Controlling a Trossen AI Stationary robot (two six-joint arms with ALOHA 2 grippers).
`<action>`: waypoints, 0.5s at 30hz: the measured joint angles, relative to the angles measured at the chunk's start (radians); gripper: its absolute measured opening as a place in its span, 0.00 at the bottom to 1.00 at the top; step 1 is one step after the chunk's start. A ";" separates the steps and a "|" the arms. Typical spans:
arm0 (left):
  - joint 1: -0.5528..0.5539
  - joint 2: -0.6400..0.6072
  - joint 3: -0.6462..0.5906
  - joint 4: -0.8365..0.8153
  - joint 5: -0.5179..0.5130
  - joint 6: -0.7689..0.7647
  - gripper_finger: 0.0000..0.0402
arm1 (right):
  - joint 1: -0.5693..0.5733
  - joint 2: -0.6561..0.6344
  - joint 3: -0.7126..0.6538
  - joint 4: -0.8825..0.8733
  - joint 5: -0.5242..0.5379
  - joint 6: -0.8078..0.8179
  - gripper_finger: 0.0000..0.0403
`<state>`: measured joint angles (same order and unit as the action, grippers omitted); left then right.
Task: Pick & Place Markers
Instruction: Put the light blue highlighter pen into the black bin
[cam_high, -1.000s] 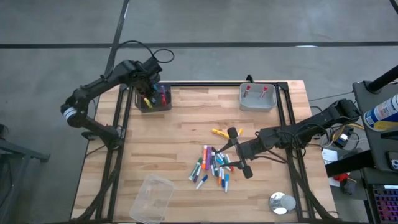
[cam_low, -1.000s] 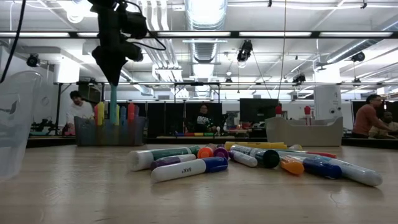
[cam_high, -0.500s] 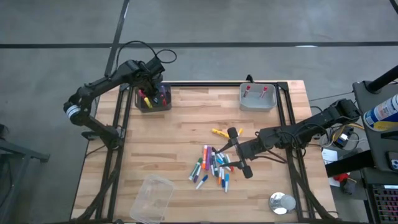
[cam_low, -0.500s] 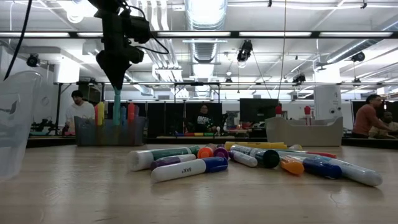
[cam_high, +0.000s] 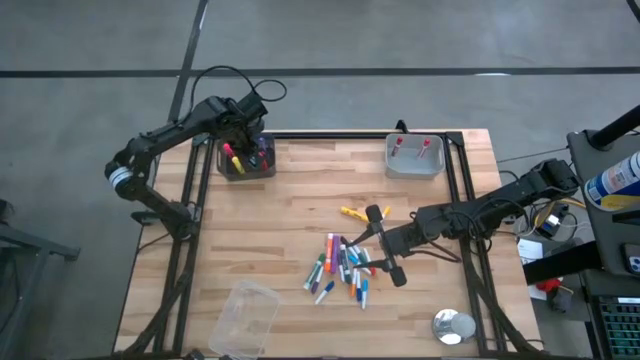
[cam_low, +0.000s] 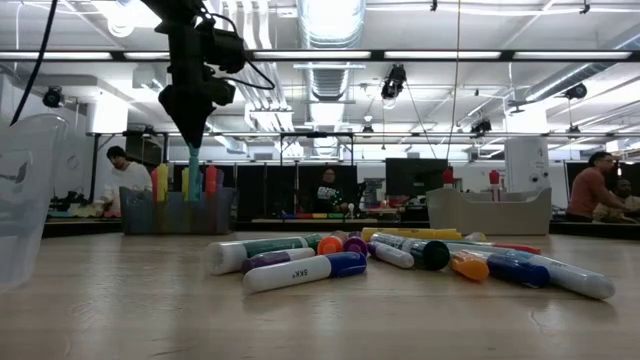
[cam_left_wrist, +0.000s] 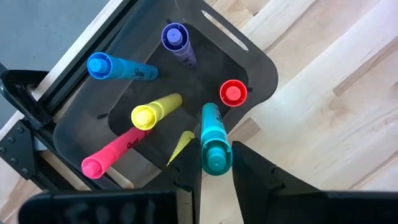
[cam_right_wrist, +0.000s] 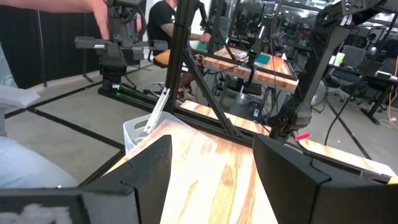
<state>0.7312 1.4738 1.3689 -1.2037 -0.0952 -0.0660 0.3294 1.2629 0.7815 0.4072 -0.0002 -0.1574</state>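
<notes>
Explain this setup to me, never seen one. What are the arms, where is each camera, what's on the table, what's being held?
Two dark robot arms with two-finger grippers work at a wooden table. One camera looks straight down, one sits at table height, and one rides on each wrist. The left gripper is over the dark bin at the table's far left corner, shut on a teal marker held cap-up; six other markers stand in that bin. The right gripper hangs open at the pile of loose markers mid-table, holding nothing. Also there: a grey bin with two red-tipped pens, a clear plastic tub and a small round metal lid.
</notes>
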 joint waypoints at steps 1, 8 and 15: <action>0.001 0.000 0.000 0.000 0.000 0.002 0.17 | 0.000 0.000 0.000 0.000 0.000 0.000 0.54; 0.002 0.000 0.000 0.000 0.000 0.008 0.17 | 0.000 0.000 0.000 0.000 -0.001 0.000 0.54; 0.002 0.000 -0.001 0.000 -0.001 0.014 0.17 | 0.001 0.000 0.000 0.000 -0.002 0.000 0.54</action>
<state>0.7331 1.4742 1.3682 -1.2034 -0.0962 -0.0521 0.3302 1.2629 0.7815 0.4068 -0.0021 -0.1574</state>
